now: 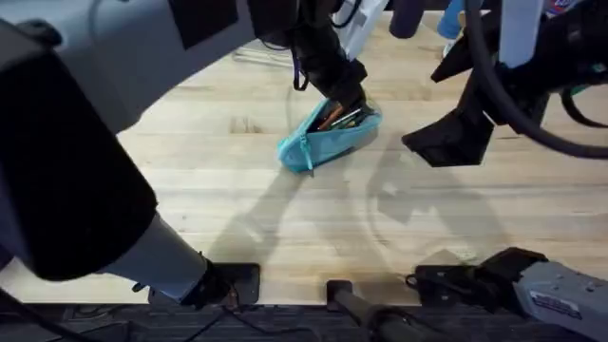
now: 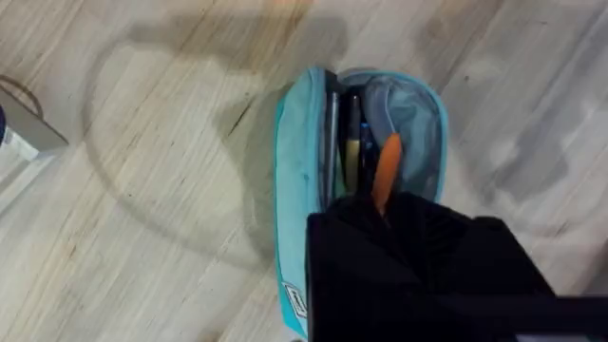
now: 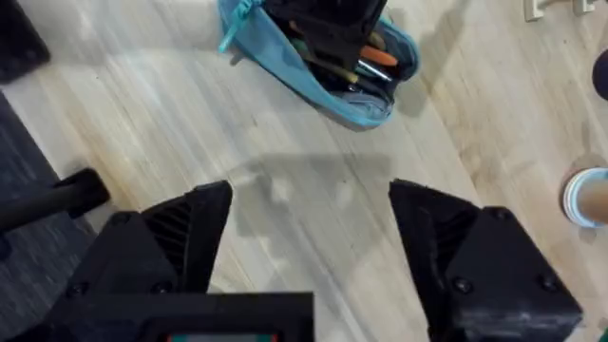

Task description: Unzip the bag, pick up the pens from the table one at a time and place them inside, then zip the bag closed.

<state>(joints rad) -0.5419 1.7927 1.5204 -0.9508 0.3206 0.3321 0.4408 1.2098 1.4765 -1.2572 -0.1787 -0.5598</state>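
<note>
Table [image 1: 285, 228], pale plank wood, carries the bag [image 1: 323, 142] a bit past centre in overhead view, lying at a slant, zip pull end twd the near-left, mouth unzipped and gaping. Left arm reaches fwd from lower left, large and dark under the cam, and its gripper [image 1: 350, 98] sits right over the bag's far-right end, at/in the opening. Left fingers are shut, can't tell whether they clamp anything: in left wrist view they're one black mass over the near part of the pouch. Same view shows inside the bag [image 2: 304, 180]: dark lining, orange pen [image 2: 385, 176] poking up beside the black fingers, plus a dark slim item [image 2: 350, 142] alongside; silver-grey pen can't be made out w/ certainty. Right wrist view also has orange pen [image 3: 378, 57] in the open bag [image 3: 285, 52].

Right of the bag, well apart from it, right gripper [image 1: 446, 142] hangs above bare table, fingers spread wide, nothing btwn them; right wrist view confirms, both black fingers [image 3: 195, 233] far apart w/ plain wood in the gap.
</note>
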